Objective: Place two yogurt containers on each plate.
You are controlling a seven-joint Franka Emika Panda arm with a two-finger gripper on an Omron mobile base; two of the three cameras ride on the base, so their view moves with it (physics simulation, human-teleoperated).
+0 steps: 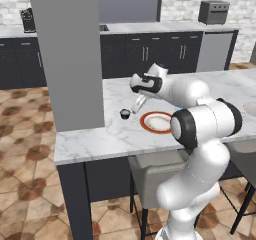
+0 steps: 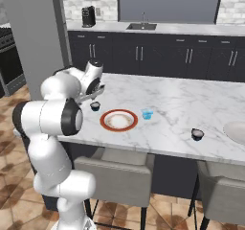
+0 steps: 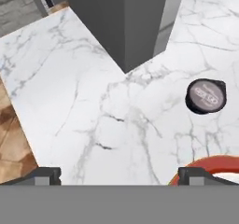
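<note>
The dark yogurt cup [image 3: 205, 96] is sitting on the marble counter [image 1: 95, 134], just beside the red-rimmed plate [image 1: 156, 122], both plates showing 0 cups. The gripper [image 1: 134, 107] is hovering above with jaws wide and empty. It should be centring over the cup before descending.

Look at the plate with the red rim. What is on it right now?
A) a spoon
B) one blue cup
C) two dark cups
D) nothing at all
D: the red-rimmed plate is bare, with one dark yogurt cup standing on the marble just beyond its left edge and the light blue cup on the counter off its right side, both outside the rim.
</note>
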